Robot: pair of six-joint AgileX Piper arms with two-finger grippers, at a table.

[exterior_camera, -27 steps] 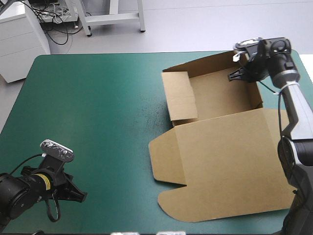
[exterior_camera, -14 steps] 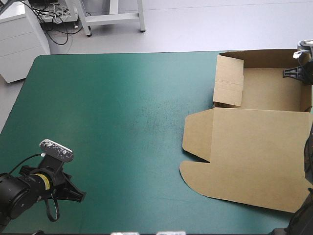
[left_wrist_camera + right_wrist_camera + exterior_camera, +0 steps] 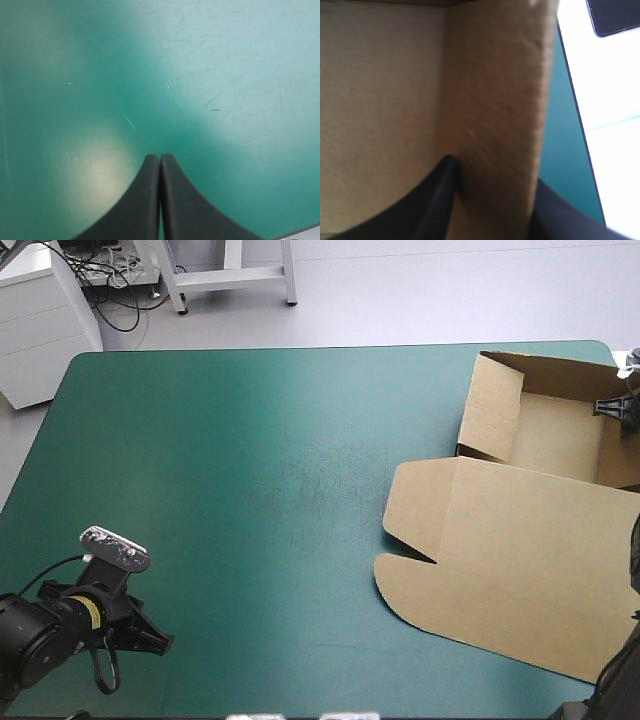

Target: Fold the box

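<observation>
The brown box (image 3: 520,550) is found at the far right corner of the table, on the teal-green cover (image 3: 250,470). It is set up as an open tray. 1 wall is raised along the far side, a shorter flap (image 3: 492,412) is stood up at the tray's left end, and the lid is laid flat toward the near edge. The lid's rounded corner is pointed at the table's near middle. The box is turned slightly askew to the table's edges, and its right side is cut off by the edge of the high view.

The right gripper (image 3: 606,406) is seen at the tray's right end. In the right wrist view its 2 black fingers (image 3: 440,190) are placed on either side of the raised right wall (image 3: 495,90), 1 inside the tray and 1 outside. They are partly open, with the board loose between them.

The left gripper (image 3: 168,642) is positioned low at the near left corner, well apart from the box. Its 2 fingers are pressed together in 1 pointed arch over bare cover.
</observation>
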